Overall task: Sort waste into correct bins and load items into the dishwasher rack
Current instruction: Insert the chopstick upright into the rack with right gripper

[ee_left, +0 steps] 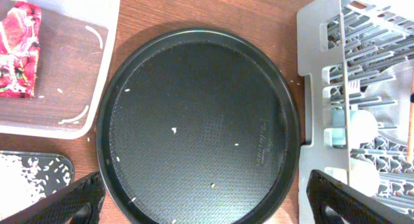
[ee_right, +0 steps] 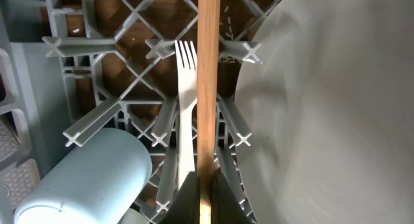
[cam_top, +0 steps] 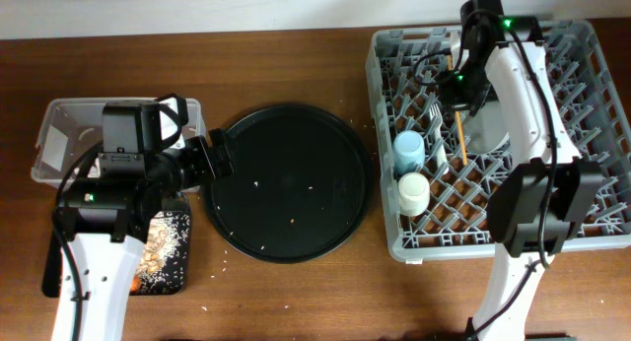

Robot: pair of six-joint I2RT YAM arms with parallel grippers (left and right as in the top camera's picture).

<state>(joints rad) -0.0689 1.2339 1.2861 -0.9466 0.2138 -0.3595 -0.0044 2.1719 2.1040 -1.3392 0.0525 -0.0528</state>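
The grey dishwasher rack (cam_top: 582, 45) stands at the right. My right gripper (cam_top: 459, 97) is over it, shut on the thin wooden stick (ee_right: 208, 68), which hangs down between the white fork (ee_right: 186, 88) and the pale plate (ee_right: 330, 120). The light blue cup (cam_top: 408, 149) and the cream cup (cam_top: 414, 193) stand in the rack. My left gripper (ee_left: 207, 211) is open and empty above the left edge of the large round black tray (ee_left: 200, 120). The clear tub (ee_left: 97, 68) holds the red wrapper (ee_left: 19, 49). The shallow black tray (cam_top: 168, 247) holds rice scraps and a carrot (cam_top: 133, 280).
A few rice grains lie on the round tray and on the wooden table (cam_top: 296, 65). The rack's wall (ee_left: 320, 88) is close to the round tray's right rim. The left arm covers part of the tub and of the black tray.
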